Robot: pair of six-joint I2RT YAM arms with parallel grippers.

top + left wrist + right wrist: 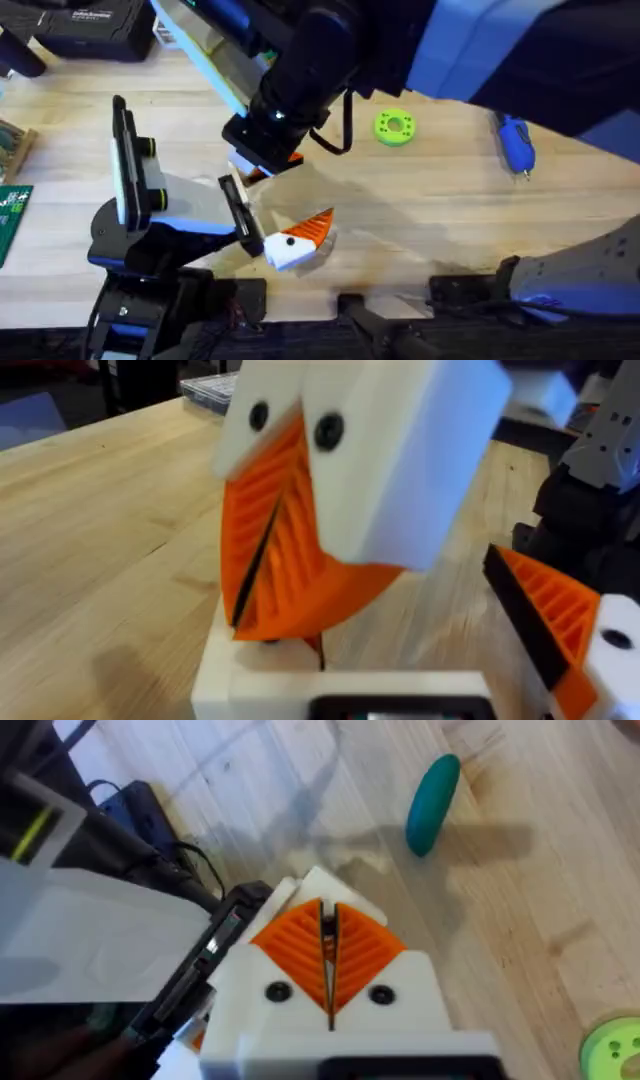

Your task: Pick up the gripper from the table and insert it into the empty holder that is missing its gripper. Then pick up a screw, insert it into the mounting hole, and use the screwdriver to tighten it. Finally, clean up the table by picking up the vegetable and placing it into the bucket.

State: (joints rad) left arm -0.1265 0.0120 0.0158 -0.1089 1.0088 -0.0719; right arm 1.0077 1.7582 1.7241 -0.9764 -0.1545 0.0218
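My right gripper point(265, 168) point(328, 915) reaches across the table, its orange ribbed pads point(300, 550) shut with a thin dark line between them. Its tips point down onto the white holder point(215, 665) point(315, 885) of my left gripper point(272, 210) point(390, 650). My left gripper is open and its other finger carries an orange tip point(550, 615) point(313, 228). The loose orange gripper is hidden, and I cannot tell whether anything is pinched between the pads. The teal vegetable point(432, 805) lies on the wood just beyond. The blue screwdriver point(517, 145) lies at the far right. The bucket is out of view.
A flat green disc point(394, 127) point(612, 1045) lies right of the grippers. A green circuit board point(12, 215) sits at the left edge and a black case point(90, 25) at the back left. The wood between disc and screwdriver is bare.
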